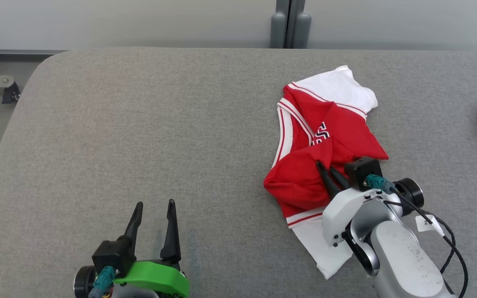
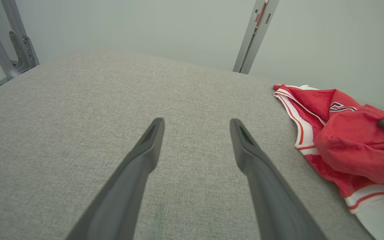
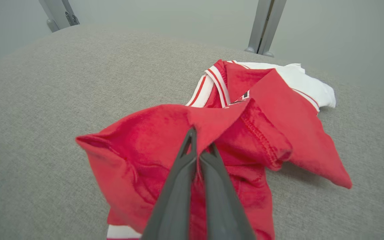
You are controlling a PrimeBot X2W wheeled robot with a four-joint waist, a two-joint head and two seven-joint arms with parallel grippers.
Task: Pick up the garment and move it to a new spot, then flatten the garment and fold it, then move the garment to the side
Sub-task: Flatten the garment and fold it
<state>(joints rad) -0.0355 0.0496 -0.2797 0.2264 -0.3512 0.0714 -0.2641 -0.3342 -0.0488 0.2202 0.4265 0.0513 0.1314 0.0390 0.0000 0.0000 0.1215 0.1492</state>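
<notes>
On the right half of the grey fabric bench (image 1: pixel 139 124), the crumpled red-and-white jersey (image 1: pixel 338 128) is lying, the right gripper (image 1: pixel 324 166) pinching shut on its red fold; the left gripper (image 1: pixel 155 203) is hovering spread-fingered near the front edge.

Crumpled red-and-white garment (image 1: pixel 329 136), on grey table's right half

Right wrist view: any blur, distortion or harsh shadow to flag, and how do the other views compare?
Right wrist view: wide-angle bowing of the table edge, soft shadow under the garment. Left wrist view: same bowing, even light. Head view: sharp, no glare.
</notes>
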